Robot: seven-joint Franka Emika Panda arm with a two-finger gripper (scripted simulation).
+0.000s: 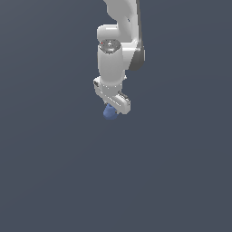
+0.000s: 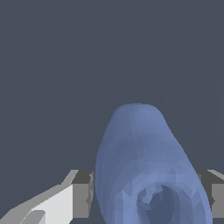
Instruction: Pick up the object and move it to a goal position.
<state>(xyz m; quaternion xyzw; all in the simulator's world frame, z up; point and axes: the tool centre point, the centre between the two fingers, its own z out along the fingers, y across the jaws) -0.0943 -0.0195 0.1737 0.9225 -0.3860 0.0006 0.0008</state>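
In the exterior view we see the white arm (image 1: 118,43) coming down from the top edge of the frame, a little right of centre, and ending in the gripper (image 1: 110,110) just above the middle of the picture. Directly under the gripper's body sits the object (image 1: 109,112), a small blue rounded lump, only its lower part peeking out below the white housing; the rest is hidden by the gripper itself. Around it we see nothing but an even dark grey-blue backdrop, so we cannot tell from this view whether the object rests on a surface or hangs clear of one. In the wrist view the object (image 2: 146,166) fills the lower centre of the frame, a pale blue domed form with a round hollow or knob-like feature near the bottom edge. On either side of it we see the gripper (image 2: 146,188) fingers: one grey-tipped finger (image 2: 82,192) at the lower left of the frame and the other at the lower right, each pad meeting the object's flank with no visible gap. We read the jaws as spread wide, one on each side of the blue lump, which sits between them. The object looks upright between the pads, not tilted.
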